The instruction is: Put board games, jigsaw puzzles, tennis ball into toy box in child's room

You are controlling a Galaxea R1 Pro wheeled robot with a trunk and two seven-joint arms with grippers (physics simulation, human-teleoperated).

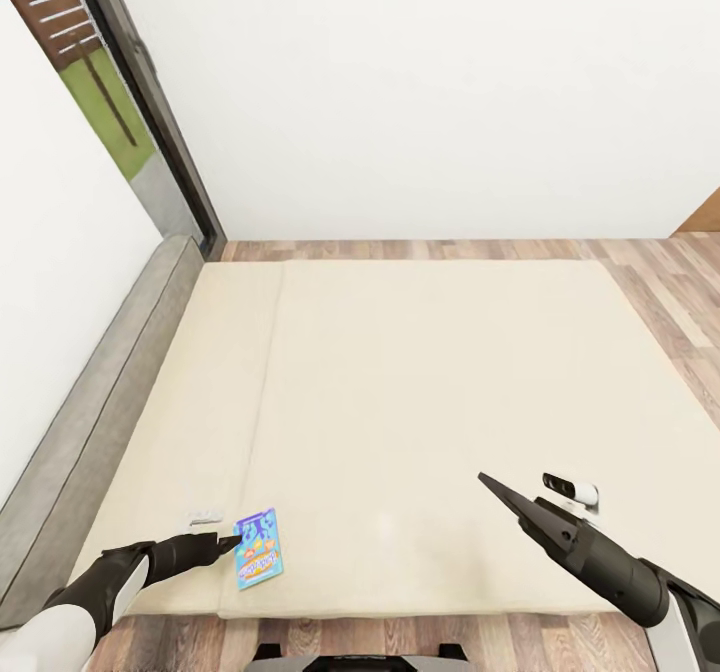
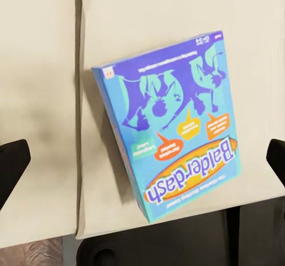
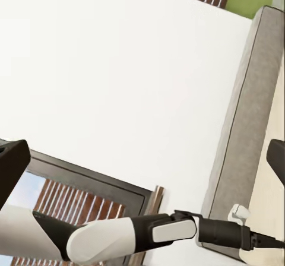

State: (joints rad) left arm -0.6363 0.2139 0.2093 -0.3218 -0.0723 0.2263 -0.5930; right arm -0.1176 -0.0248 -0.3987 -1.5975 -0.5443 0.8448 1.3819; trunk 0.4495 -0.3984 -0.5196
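Head view: the robot is reaching for a blue board game [image 1: 258,549] on the bed [image 1: 420,392].

The blue game box, lettered Balderdash [image 2: 178,129], is lying flat near the bed's front edge, at about 7 o'clock in the picture. The left gripper [image 1: 228,543] is sitting right at the box's left side, maybe touching it. Its jaws are apart, with one dark finger [image 2: 12,165] showing on each side of the box. The right gripper [image 1: 497,489] is hanging over the bed at about 5 o'clock, holding nothing; I cannot tell how its jaws are. Next, I think the left gripper needs to go down around the box and squeeze it.
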